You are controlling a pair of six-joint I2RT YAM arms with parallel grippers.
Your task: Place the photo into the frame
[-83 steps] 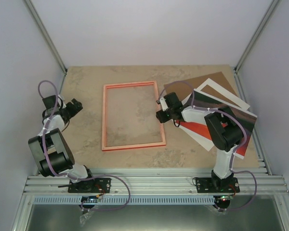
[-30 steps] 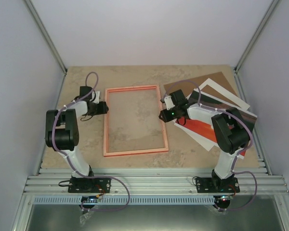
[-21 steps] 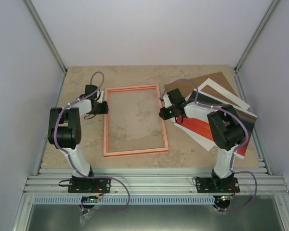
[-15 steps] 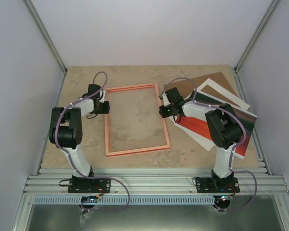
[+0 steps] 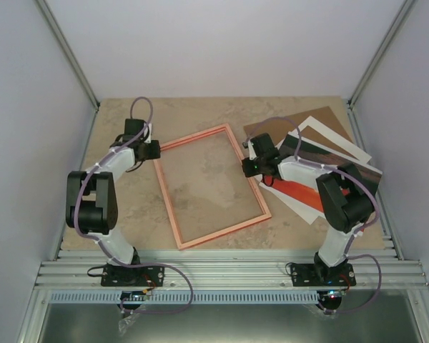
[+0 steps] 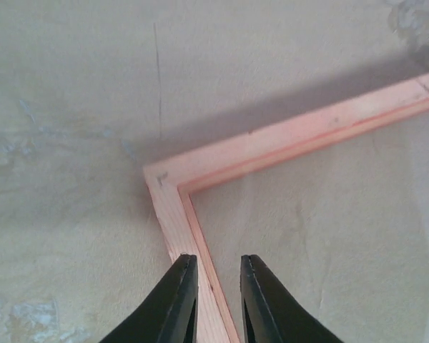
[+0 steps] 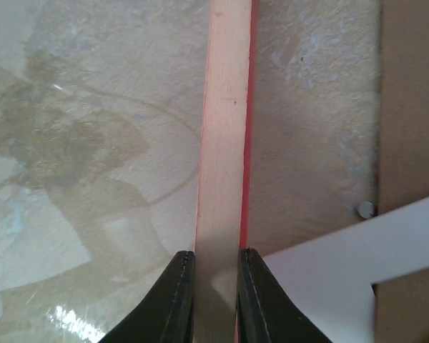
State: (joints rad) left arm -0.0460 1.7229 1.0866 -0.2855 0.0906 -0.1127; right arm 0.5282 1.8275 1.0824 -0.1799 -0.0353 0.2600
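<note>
The left gripper [image 6: 218,261] hovers at a side rail of the pale pink frame [image 6: 307,132] just below its corner, over a beige tabletop [image 6: 71,86].

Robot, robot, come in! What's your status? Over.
Left gripper part open at a frame rail, right gripper shut on another. Photo outside frame, partly under right arm. Nothing on the frame.

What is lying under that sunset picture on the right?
A white card border and a brown board poke out beneath the photo; the rest is hidden by it and the right arm.
</note>
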